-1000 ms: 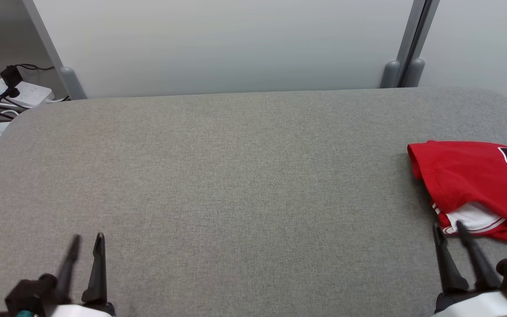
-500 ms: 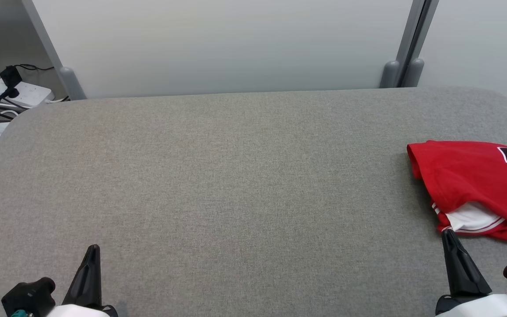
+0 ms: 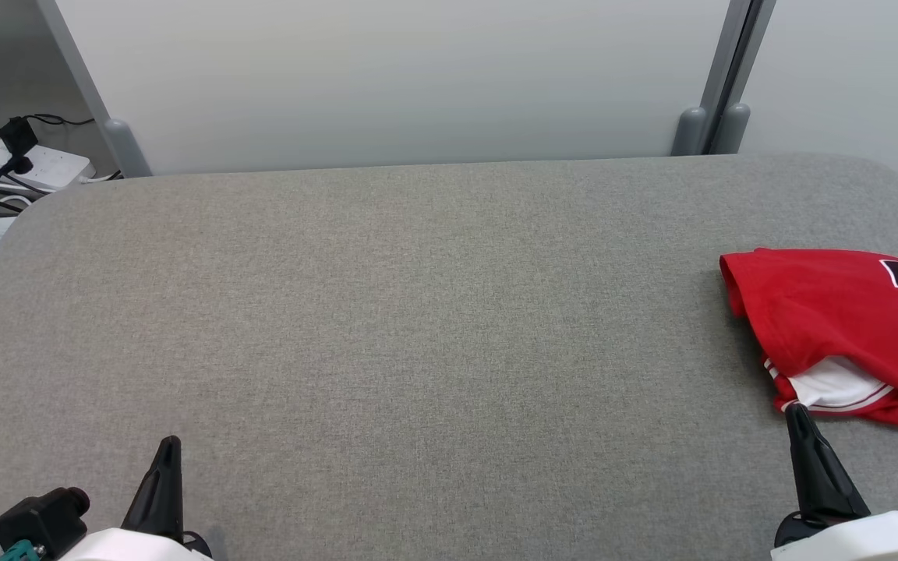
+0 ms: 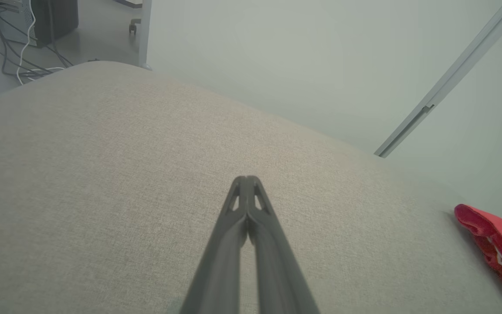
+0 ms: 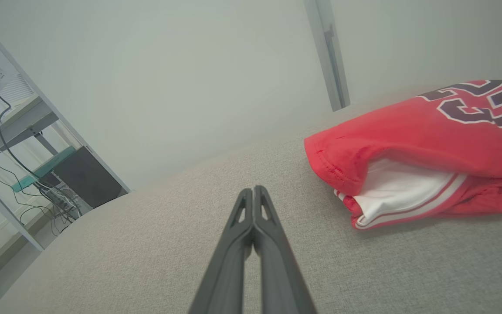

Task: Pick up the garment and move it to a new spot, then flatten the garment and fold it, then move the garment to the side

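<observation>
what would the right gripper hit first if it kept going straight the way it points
Probably the white partition behind the table, with the shut right gripper passing just beside the red garment; depth is unclear.

Your left claw point(image 3: 169, 444) now has its fingers pressed together where they stood apart a second ago, and it sits lower in the head view. Your right claw point(image 3: 794, 411) is closed too and drawn back, its tip still overlapping the garment's hem in the head view.

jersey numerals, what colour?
Black with white outline, on the red jersey. Clearest in the right wrist view.
</observation>
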### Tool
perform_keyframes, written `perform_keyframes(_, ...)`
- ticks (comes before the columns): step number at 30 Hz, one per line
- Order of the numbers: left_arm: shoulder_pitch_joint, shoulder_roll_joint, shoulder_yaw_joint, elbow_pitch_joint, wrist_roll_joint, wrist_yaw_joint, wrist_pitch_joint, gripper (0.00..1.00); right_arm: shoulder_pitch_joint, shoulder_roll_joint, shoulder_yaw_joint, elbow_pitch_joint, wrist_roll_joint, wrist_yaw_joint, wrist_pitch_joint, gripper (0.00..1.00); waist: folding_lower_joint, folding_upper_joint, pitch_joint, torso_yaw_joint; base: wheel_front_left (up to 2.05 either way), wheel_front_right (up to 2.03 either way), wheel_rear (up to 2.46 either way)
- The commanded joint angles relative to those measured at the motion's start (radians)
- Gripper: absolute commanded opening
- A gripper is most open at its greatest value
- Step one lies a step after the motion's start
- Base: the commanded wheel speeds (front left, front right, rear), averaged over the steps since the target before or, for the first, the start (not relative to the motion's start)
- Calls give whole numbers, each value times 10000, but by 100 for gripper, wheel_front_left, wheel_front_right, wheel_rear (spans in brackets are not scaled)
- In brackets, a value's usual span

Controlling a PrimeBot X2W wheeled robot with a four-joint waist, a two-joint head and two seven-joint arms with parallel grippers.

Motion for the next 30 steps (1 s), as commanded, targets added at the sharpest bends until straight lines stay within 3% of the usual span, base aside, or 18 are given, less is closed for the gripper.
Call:
perform_keyframes(1,-570,143,312,-154,-207,-130,7,0,-413,-175,-12,-175,315,3,44,0,-2,-1,0,-2,0,0,0)
perform_keyframes(30,-1050,-826,1317,618,-2535,-1277,724,0,-892,-214,-118,458,3712,6,476,0,-2,-1,-1,-38,0,0,0)
